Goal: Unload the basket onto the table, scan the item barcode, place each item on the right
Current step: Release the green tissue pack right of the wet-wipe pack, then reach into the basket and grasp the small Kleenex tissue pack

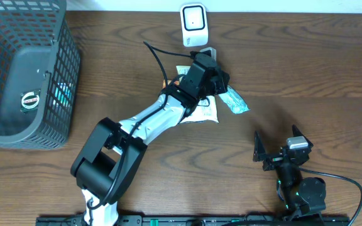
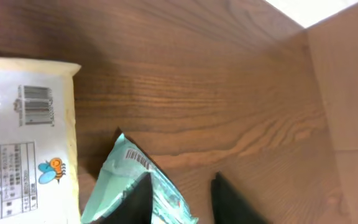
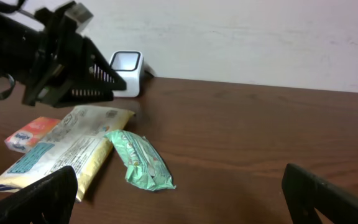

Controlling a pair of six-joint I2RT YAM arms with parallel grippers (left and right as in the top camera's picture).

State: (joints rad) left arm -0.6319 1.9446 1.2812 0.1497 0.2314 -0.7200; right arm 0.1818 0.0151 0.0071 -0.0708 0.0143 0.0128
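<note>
The table (image 1: pixel 307 69) is dark grained wood with a soft sheen. The green packet (image 3: pixel 138 160) and yellow pouch (image 3: pixel 73 149) are crinkled glossy film. The scanner (image 1: pixel 193 24) is smooth white plastic, the basket (image 1: pixel 68 75) matt grey plastic mesh.

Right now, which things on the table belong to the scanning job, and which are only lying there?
Probably for the job: barcode scanner; green packet, lying under the open left gripper.

Lying about, it seems: yellow-white packet; orange packet; grey basket. The right gripper stands open, apart from them.
</note>
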